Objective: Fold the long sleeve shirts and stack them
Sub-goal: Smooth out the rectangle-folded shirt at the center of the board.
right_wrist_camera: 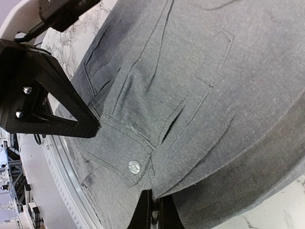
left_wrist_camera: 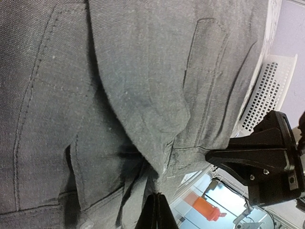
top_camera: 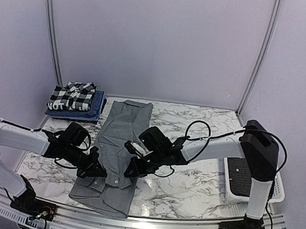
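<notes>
Left gripper [left_wrist_camera: 157, 210], seen from its own wrist: fingertips meet with a ridge of grey cloth between them, so jaws read as closed on the grey shirt [top_camera: 119, 135]. The right gripper [right_wrist_camera: 152, 206] is the same, its tips pressed together on a folded edge just below a button [right_wrist_camera: 134, 166]. The shirt lies as a long narrow strip (sides apparently already turned in) from the table's far edge to its near edge. The two grippers hold it on opposite sides of its nearer part. Judged step: laying the folded-in sleeve straight along the shirt, its cuff toward the near edge. Beyond it, at far left, the checked shirt [top_camera: 72, 96] sits folded on the blue shirt [top_camera: 96, 109], close beside the grey one. The white basket [top_camera: 276, 192] stands at the right edge of the marble table [top_camera: 188, 196], and its dark contents cannot be identified. Risks: either pinch may hold more than the sleeve, pulling the shirt beneath out of place. Unequal travel of the two arms would skew the sleeve. The grippers sit close together, so a converging path could bring them into contact. The near hem lies close to the table's front edge and could drag or hang off it.
</notes>
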Robot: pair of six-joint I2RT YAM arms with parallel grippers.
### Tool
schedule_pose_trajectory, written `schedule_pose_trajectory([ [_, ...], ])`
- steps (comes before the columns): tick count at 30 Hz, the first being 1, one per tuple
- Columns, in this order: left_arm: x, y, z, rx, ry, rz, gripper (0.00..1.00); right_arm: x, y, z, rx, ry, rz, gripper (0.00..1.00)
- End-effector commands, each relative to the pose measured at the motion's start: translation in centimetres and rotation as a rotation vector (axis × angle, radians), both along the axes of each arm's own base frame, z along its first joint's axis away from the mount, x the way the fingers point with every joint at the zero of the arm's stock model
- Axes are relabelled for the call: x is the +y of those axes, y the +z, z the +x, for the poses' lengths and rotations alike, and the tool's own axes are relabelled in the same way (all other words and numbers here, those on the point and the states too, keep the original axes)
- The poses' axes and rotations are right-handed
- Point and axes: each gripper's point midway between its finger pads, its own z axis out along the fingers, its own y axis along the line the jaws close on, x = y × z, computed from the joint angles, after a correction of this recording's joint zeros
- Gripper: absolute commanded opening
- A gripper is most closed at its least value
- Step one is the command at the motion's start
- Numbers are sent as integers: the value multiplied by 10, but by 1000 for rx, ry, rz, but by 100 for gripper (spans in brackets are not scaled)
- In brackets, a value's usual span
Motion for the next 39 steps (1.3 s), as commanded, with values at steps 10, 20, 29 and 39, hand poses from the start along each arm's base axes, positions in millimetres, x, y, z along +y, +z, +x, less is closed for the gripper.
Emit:
schedule_pose_trajectory([
  [10,4,10,-17,-1,-38,-16,0,-14,9,-28,80,-3,-66,0],
  [20,3,15,-13,-41,-38,-8,0,-21,-2,-42,88,-20,-87,0],
  [29,1,51,57,-304,-25,81,2,-16,20,-20,-48,-30,-84,31],
  [39,1,50,167,-485,31,194,0,-29,76,100,-254,-198,20,44],
])
